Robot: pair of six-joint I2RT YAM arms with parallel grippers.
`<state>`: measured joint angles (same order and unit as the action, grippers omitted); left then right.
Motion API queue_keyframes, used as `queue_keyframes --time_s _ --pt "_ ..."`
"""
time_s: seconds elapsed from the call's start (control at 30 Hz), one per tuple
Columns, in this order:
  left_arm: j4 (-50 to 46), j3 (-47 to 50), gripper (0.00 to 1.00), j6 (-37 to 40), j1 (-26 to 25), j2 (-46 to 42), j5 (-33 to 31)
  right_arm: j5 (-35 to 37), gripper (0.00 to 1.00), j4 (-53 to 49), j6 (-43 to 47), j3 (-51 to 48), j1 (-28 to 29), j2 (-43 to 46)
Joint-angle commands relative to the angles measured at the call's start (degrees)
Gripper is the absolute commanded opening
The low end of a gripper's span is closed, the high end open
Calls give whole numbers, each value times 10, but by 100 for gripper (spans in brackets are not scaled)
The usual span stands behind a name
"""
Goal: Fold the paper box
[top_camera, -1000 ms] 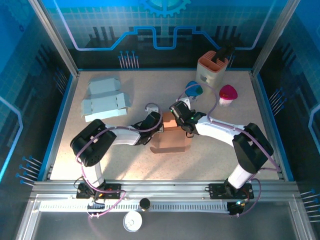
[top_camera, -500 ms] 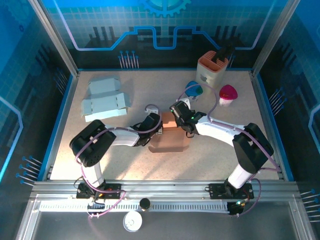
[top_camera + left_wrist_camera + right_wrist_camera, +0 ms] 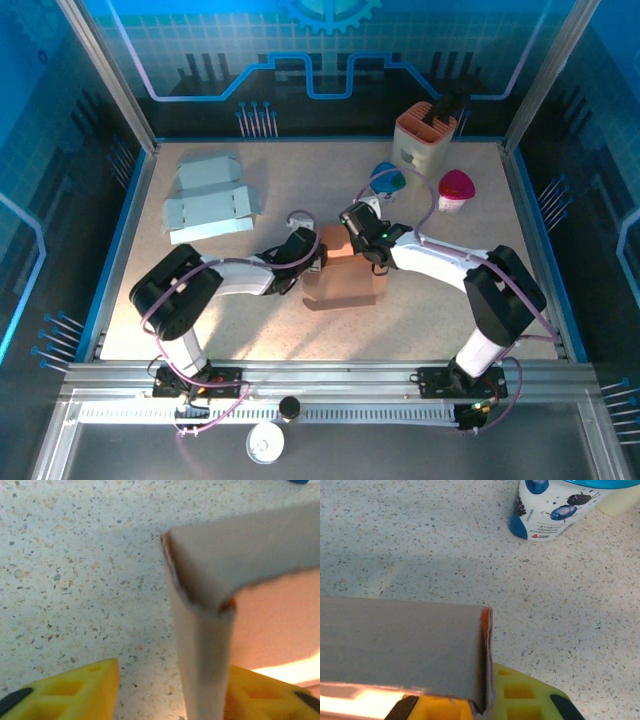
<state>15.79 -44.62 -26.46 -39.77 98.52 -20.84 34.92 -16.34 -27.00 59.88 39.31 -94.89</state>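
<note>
Paper box: one piece of orange-brown card, duller grey-tan on the faces seen close up. It is partly erected and stands near the middle of the tabletop, with a brighter orange flap raised at its far side.

Left wrist view: a thin upright panel, seen edge-on, bends at a creased corner into a wider wall running off to the right. Raw orange shows along the crease.

Right wrist view: a flat grey-tan flap with an orange cut edge is held clear of the tabletop.
</note>
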Motion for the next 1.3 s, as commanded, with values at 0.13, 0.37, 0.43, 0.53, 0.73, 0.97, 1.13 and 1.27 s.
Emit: queue_keyframes --time_s 0.13,0.37,0.43,0.53,0.73,0.97,1.13,1.27 --pt "-27 -25 59 43 29 -43 64 -18 0 2 -8 18 -4 -11" --pt "-64 -61 51 68 43 -5 68 -26 0 -4 -11 22 -5 -13" --pt "-67 -64 42 72 43 0 57 -28 0 -4 -11 23 -5 -13" --pt "-68 -67 23 75 40 3 38 -28 0 -7 -14 25 -5 -13" --pt "-97 -84 0 83 15 22 -41 -29 0 -17 -28 32 -4 -16" --pt "-131 -95 0 46 4 39 -110 -16 0 -48 -61 42 1 -22" --pt "-143 -102 21 31 2 46 -103 -17 0 -57 -80 42 2 -24" --pt "-144 -94 41 19 0 7 -75 -28 0 -58 -92 39 -5 -31"
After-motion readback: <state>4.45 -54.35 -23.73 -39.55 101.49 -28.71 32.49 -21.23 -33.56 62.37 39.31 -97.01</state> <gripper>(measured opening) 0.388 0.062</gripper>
